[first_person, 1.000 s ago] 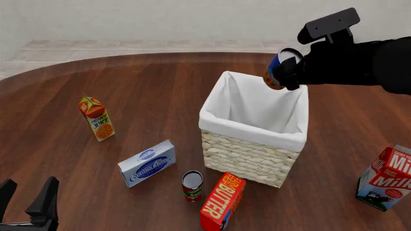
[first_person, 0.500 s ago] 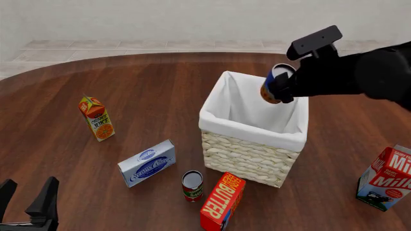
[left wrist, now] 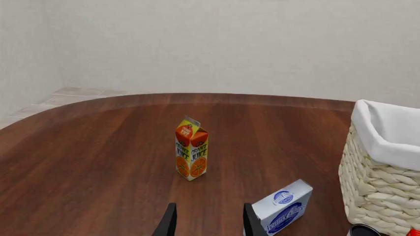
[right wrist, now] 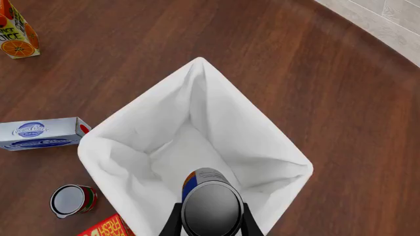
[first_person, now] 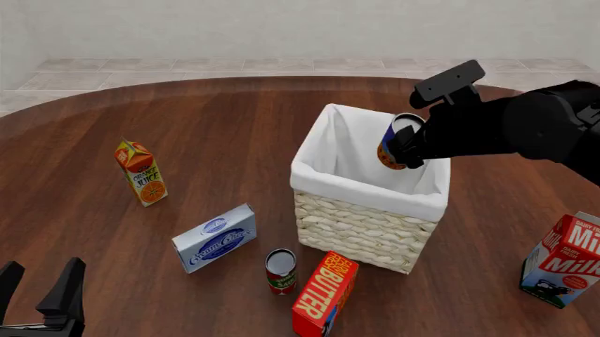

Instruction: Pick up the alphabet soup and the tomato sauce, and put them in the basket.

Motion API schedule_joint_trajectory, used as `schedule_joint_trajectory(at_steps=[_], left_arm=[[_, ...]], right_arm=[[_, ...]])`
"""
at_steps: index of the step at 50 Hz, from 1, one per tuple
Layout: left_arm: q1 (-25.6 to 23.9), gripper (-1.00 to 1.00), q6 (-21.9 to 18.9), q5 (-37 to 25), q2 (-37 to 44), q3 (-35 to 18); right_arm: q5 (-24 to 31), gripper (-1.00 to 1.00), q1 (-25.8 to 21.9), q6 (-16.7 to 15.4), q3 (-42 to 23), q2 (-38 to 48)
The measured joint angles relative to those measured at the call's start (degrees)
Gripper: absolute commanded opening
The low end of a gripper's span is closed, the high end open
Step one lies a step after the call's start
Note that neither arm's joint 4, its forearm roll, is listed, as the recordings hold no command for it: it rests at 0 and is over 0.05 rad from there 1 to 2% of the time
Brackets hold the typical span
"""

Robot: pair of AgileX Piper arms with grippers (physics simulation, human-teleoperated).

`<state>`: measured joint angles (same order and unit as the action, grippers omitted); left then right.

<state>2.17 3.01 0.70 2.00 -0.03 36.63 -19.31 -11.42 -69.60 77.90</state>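
Left wrist view, idle arm: your left gripper [left wrist: 206, 223] shows two dark fingertips spread with nothing between them, released, low over the brown wooden table [left wrist: 98, 162]. An orange juice carton [left wrist: 191, 155] stands ahead, a blue-and-white box [left wrist: 284, 212] is near, and the large pale wicker basket with a white cloth liner [left wrist: 384, 196] is off to the side.

Front view, load: your right gripper [first_person: 405, 144] is clenched on the small blue-and-orange alphabet soup can [first_person: 398, 142], held tilted above the basket's far side, inside the line of the rim.
Front view, waiting item: the small red-labelled tomato sauce can [first_person: 280, 271] stands upright on the table in front of the basket, just beside the red butter box [first_person: 324, 284]. A milk carton [first_person: 563, 260] stands well apart on the right.

Right wrist view, aim: the silvery can top [right wrist: 211, 209] sits over the liner, nearer one wall than the middle.
Right wrist view, advice: ease a little toward the basket's centre and lower before you let go, so the can cannot clip the cloth rim or bounce out.
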Motion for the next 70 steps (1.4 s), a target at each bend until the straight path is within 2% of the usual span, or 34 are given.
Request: schedule_joint_trajectory(at_steps=[70], left_arm=[[0.3, 1.00, 0.2, -0.9, -1.0, 0.0]], right_arm=[[-4.4, -1.00, 1.3, -1.4, 6.9, 3.4]])
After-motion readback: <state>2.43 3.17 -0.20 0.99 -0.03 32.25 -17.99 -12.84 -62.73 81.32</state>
